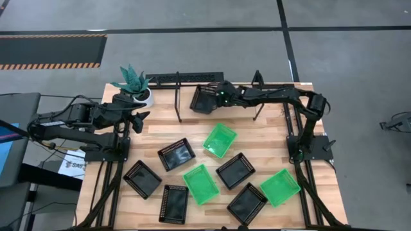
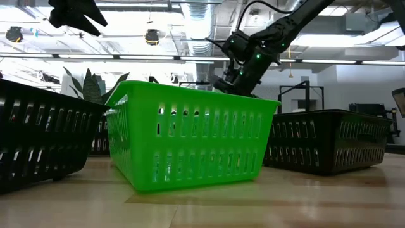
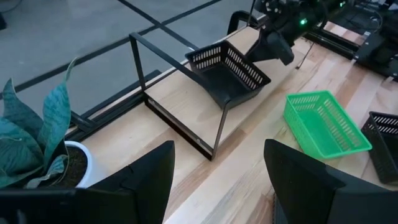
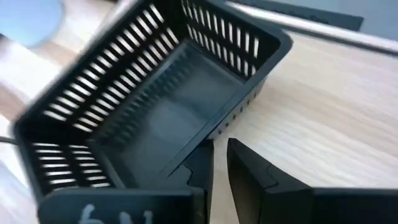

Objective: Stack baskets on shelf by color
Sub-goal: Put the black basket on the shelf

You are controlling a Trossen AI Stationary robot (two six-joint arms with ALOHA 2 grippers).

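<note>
A black basket [image 1: 205,97] hangs tilted inside the shelf [image 1: 177,102], a low black rod rack at the table's far edge. My right gripper [image 4: 219,162] is nearly shut against this basket and reaches in from the table's right [image 1: 219,94]. Three green baskets [image 1: 219,140] [image 1: 201,184] [image 1: 280,187] and several black baskets [image 1: 176,154] sit flat on their bottoms on the table's near half. My left gripper [image 3: 217,180] stands open and empty above the table's left side, next to the plant [image 1: 140,119]. My right gripper is against the black basket's side wall below its rim [image 4: 210,138], with both fingers outside the basket. The fingers slant down from the table's right. The basket [image 3: 227,74] is tilted; I cannot tell whether its low edge touches the table.
A teal plant in a white pot [image 1: 136,88] stands at the far left, beside the shelf's left posts. In the low view a green basket [image 2: 190,136] fills the foreground. Bare wood lies between the shelf and the loose baskets.
</note>
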